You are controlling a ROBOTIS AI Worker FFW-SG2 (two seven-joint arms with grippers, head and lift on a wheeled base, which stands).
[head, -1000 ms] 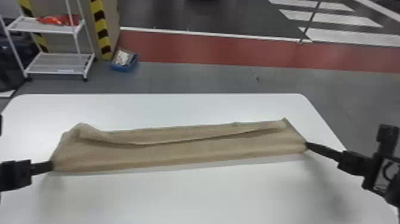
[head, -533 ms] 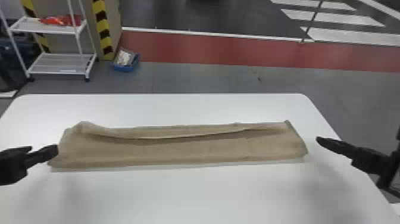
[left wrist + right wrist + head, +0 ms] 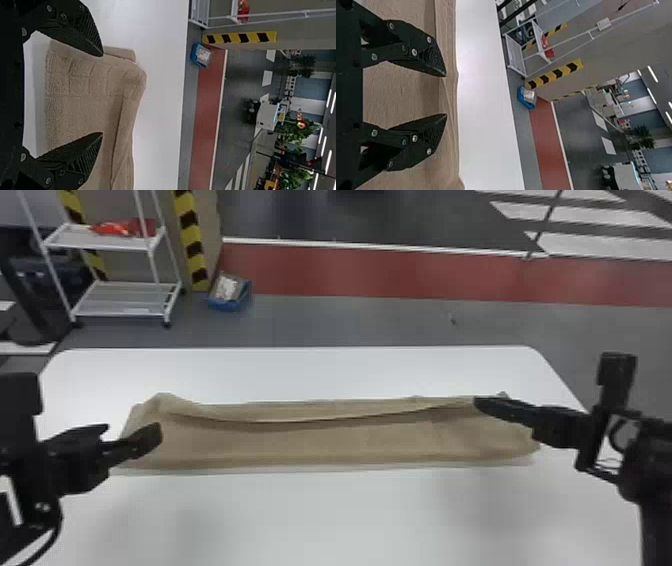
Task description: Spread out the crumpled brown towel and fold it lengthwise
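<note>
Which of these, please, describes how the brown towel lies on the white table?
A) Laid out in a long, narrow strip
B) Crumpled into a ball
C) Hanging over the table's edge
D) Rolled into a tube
A: the towel stretches sideways across the table as one long, flattish band.

Brown towel (image 3: 325,442) on white table (image 3: 320,515)
</note>
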